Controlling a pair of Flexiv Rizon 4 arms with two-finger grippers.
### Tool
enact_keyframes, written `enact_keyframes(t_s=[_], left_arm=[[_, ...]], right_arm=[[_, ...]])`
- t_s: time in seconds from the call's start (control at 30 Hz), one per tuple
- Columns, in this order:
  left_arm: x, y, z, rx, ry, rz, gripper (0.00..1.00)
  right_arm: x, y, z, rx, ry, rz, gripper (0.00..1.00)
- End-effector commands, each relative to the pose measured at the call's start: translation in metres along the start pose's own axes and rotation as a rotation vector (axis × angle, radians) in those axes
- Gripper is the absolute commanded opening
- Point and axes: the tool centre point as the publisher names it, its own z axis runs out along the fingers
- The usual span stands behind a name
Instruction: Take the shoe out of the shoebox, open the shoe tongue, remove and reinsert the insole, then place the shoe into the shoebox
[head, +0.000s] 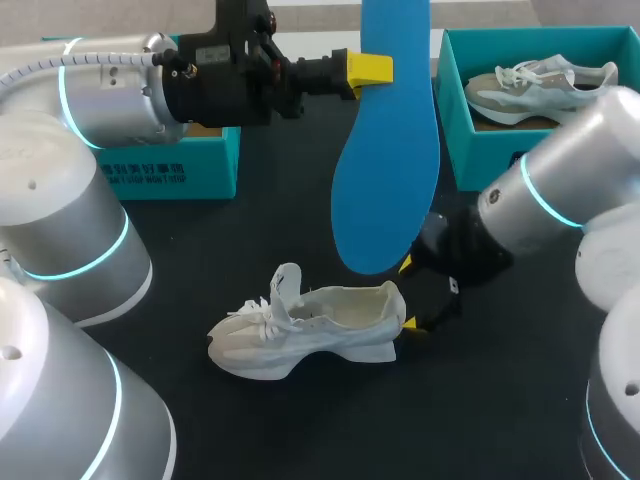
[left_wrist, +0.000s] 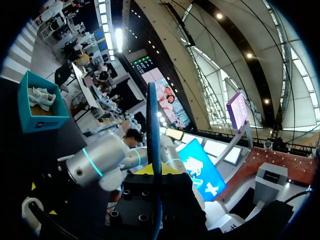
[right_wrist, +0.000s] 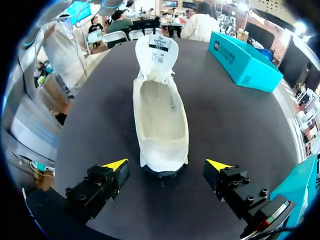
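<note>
Nearest the right wrist camera: yellow-tipped right pincer (right_wrist: 166, 167), spread wide, flanking the heel of the white lace-up sneaker (right_wrist: 161, 120) without touching it. Stands on its sole on the dark surface (right_wrist: 240, 130), outside both boxes, padded white tongue (right_wrist: 155, 50) pulled up, inside looking bare. Above it, clamped in the left pincer (head: 372, 70): long flat blue insole (head: 385, 170), hanging broad end down over the sneaker's heel end. Behind, well apart: teal cardboard shoebox at the left (head: 190, 165) and a second teal shoebox at the right (head: 470, 150) holding another pale sneaker (head: 540, 85). By the look of it, taking out, tongue opening and insole removal done. Left to do: slipping the insole back in and boxing the sneaker.
</note>
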Motion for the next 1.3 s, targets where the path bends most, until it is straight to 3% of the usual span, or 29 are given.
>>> enact_keyframes(t_s=[0.03,0.2,0.37,0.73,1.3], left_arm=[[0.0,0.001,0.0,0.0,-0.001,-0.001,0.0],[0.0,0.001,0.0,0.0,-0.001,-0.001,0.0],[0.0,0.001,0.0,0.0,-0.001,-0.001,0.0],[0.0,0.001,0.0,0.0,-0.001,-0.001,0.0],[0.0,0.001,0.0,0.0,-0.001,-0.001,0.0]], right_arm=[[0.0,0.004,0.001,0.196,-0.002,0.002,1.0],[-0.001,0.007,0.0,0.2,0.003,-0.002,1.0],[-0.008,0.025,-0.008,0.323,-0.024,-0.001,1.0],[0.006,0.044,-0.001,0.342,0.004,0.032,1.0],[0.012,0.044,0.002,0.374,-0.043,0.047,1.0]])
